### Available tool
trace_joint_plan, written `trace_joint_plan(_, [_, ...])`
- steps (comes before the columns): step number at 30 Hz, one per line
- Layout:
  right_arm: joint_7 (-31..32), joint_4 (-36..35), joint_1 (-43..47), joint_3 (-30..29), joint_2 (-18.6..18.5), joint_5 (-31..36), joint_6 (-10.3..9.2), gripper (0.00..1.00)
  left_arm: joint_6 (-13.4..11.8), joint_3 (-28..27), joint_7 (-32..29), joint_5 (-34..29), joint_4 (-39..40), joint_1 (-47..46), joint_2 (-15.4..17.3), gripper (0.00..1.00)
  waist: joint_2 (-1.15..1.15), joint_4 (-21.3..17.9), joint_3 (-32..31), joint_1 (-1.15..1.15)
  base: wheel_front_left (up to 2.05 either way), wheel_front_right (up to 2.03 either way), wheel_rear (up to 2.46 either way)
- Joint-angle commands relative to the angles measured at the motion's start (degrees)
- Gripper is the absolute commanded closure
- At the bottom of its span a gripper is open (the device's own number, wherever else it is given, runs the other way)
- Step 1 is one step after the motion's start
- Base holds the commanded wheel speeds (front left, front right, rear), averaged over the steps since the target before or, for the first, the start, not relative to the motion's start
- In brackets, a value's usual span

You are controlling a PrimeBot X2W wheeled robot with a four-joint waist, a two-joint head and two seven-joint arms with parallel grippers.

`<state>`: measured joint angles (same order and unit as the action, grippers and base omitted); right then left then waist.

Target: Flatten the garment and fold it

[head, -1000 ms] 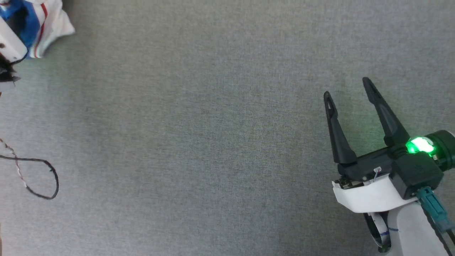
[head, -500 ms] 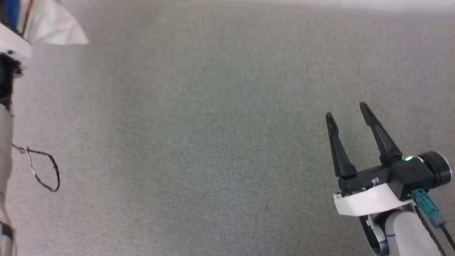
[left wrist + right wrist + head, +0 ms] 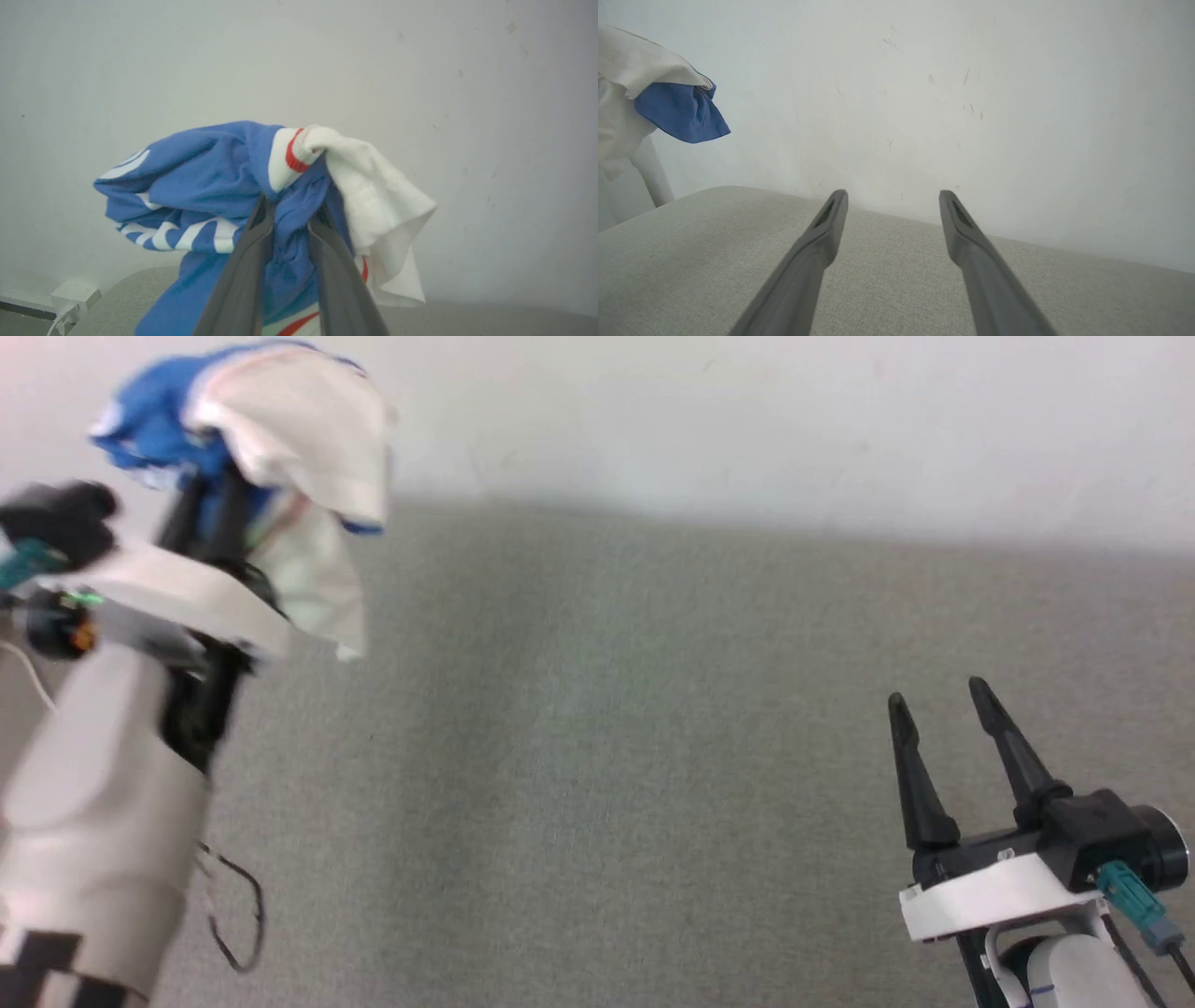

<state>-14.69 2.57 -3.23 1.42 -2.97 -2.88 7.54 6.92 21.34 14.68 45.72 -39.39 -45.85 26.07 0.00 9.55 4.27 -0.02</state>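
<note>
A grey woven-fabric surface [image 3: 597, 756] spreads across the work area and ends at a plain pale wall [image 3: 747, 420]; in the right wrist view that wall carries small scuffs and specks. A thin dark cable [image 3: 233, 915] loops on the surface beside the left forearm, and in the left wrist view a small white box [image 3: 74, 296] with a white lead sits low at the wall's foot. The garment [image 3: 280, 439] is held up at the far left, a crumpled blue and white bunch seen against the wall, with the left gripper [image 3: 289, 207] clenched into its blue folds. Its fingertips are buried in the cloth, so the exact hold is hidden. White strokes of lettering show on the blue but are too folded to read, a red band marks the white trim, and the lower cloth runs off the bottom of the wrist view. The left arm and the bunch are blurred in the head view. The right gripper [image 3: 937, 692] hovers over the bare surface at the lower right, fingers spread and empty, well apart from the garment, of which a blue and white corner shows at the left edge of the right wrist view.
</note>
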Motion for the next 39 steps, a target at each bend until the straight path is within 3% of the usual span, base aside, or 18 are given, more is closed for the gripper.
trace_joint_plan(1, [-0.3, 0.0, 1.0, -0.3, 0.1, -0.3, -0.05, 0.00, -0.8, 1.2, 0.3, -1.3, 3.4, 3.1, -1.4, 1.00, 0.00, -2.5, -4.3, 0.02, 0.00, 0.00, 0.00])
trace_joint_plan(9, [-0.3, 0.0, 1.6, -0.8, 0.1, -0.1, -0.05, 0.00, -4.4, 7.5, -2.2, -4.2, 15.0, 12.3, -5.2, 1.00, 0.00, -7.1, -3.5, 0.02, 0.00, 0.00, 0.00])
trace_joint_plan(16, [-0.3, 0.4, 0.9, -2.1, 0.1, 0.6, -0.05, 0.00, -5.3, 11.9, -2.8, -5.5, 17.2, 15.6, -9.2, 1.00, 0.00, -12.1, -0.6, 0.02, 0.00, 0.00, 0.00])
trace_joint_plan(23, [-0.3, 0.8, 0.1, -3.0, 0.1, 0.8, -0.05, 0.00, -5.3, 15.8, -4.0, -6.8, 14.8, 15.8, -12.6, 1.00, 0.00, -15.8, 2.4, 0.02, 0.00, 0.00, 0.00])
trace_joint_plan(30, [-0.3, 1.8, -1.4, -1.7, 0.1, -0.3, -0.05, 0.00, -6.1, 21.9, -10.1, -10.6, 4.8, 14.1, -14.6, 1.00, 0.00, -19.2, 6.8, 0.02, 0.00, 0.00, 0.00])
trace_joint_plan(39, [-0.3, 2.6, -1.8, -1.4, 0.1, -1.1, -0.05, 0.00, -5.5, 22.6, -13.0, -9.8, -1.1, 12.3, -15.4, 1.00, 0.00, -19.2, 7.8, 0.02, 0.00, 0.00, 0.00])
